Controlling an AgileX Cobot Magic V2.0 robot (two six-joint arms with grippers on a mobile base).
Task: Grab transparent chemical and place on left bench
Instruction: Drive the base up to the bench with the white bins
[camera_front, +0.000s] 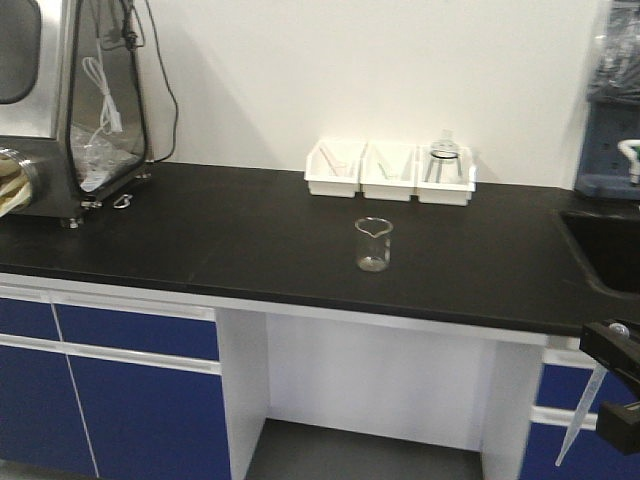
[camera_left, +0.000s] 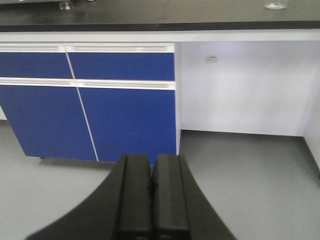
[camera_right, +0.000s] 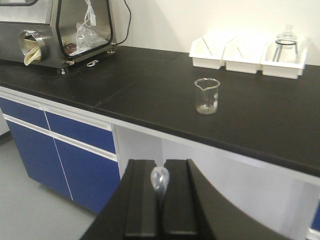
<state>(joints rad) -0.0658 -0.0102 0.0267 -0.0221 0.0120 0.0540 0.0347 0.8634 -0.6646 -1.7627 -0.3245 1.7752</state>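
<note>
The transparent chemical is a slim clear pipette hanging tip-down below the bench's front edge at the lower right. My right gripper is shut on it. In the right wrist view its small bulb sticks up between the closed fingers of the right gripper. The left bench is a long black countertop against a white wall, also seen ahead in the right wrist view. My left gripper is shut with nothing in it, low in front of blue cabinet doors.
A clear glass beaker stands mid-bench. Three white bins line the wall behind it. A steel glove box fills the bench's left end. A black sink lies at the right. A kneehole opens under the bench.
</note>
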